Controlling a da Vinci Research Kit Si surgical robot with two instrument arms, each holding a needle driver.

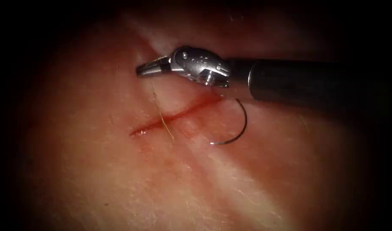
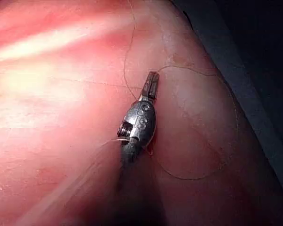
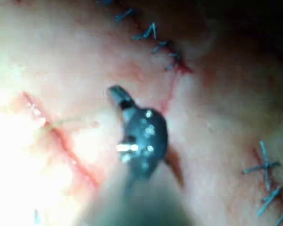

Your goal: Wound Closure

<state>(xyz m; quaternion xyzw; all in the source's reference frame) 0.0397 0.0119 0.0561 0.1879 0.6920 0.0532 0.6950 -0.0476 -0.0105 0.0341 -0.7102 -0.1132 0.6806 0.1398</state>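
The right tool [image 1: 145,68] comes in from the right and hovers just above the upper part of the cut [image 1: 174,115]. Its jaws are shut, seemingly on the pale thread [image 1: 161,115], which runs down from them across the cut. The curved needle [image 1: 240,128] lies free on the tissue [image 1: 97,171] right of the cut, held by neither tool and not in the tissue. In the right wrist view the right tool [image 3: 117,93] is beside the cut [image 3: 66,146], with the thread [image 3: 70,122] leading toward it. The left tool [image 2: 152,84] has shut jaws seemingly holding thread, which loops around it.
Red fluid fills the cut. Older cuts closed with blue stitches [image 3: 155,44] [image 3: 269,183] lie beyond the right tool in the right wrist view. The tissue's edge [image 2: 236,80] drops to a dark surface near the left tool.
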